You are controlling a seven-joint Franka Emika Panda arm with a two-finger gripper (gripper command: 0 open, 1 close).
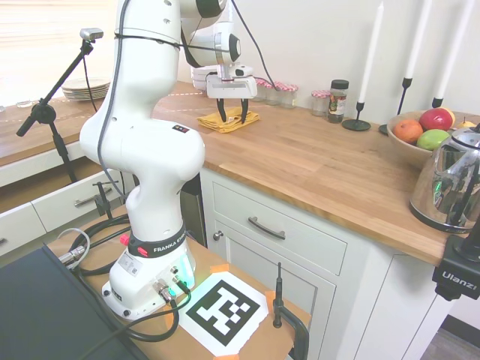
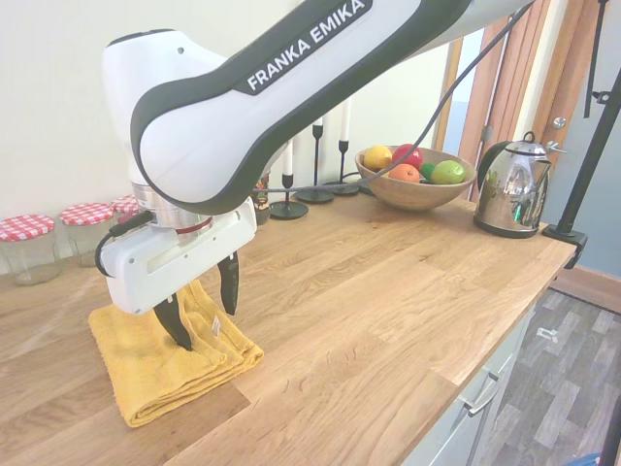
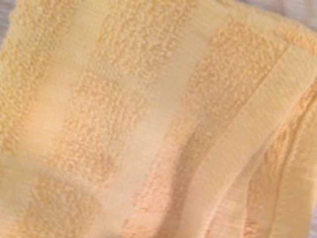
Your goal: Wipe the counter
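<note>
The counter (image 1: 315,161) is running as a long butcher-block top across the white cabinets, stretching from the jars at the wall toward the kettle (image 1: 450,180) at about 3 o'clock in the first exterior view. The gripper (image 2: 202,311) is hanging over it with its jaws spread wide and pointing straight down, gripping nothing. Directly beneath it a folded yellow towel (image 2: 160,364) is lying flat on the wood, and the dark fingertips (image 2: 229,283) are sitting right at the towel's upper surface, one on each side of its middle; whether they are actually pressing into the cloth cannot be told. In the second exterior view the bare counter is spreading out from the gripper toward 3 and 4 o'clock, with the fruit bowl (image 2: 412,189) well apart at about 2 o'clock and the red-lidded jars (image 2: 58,238) near at 10 o'clock. The wrist view is filling entirely with the towel's looped yellow pile (image 3: 148,119).
</note>
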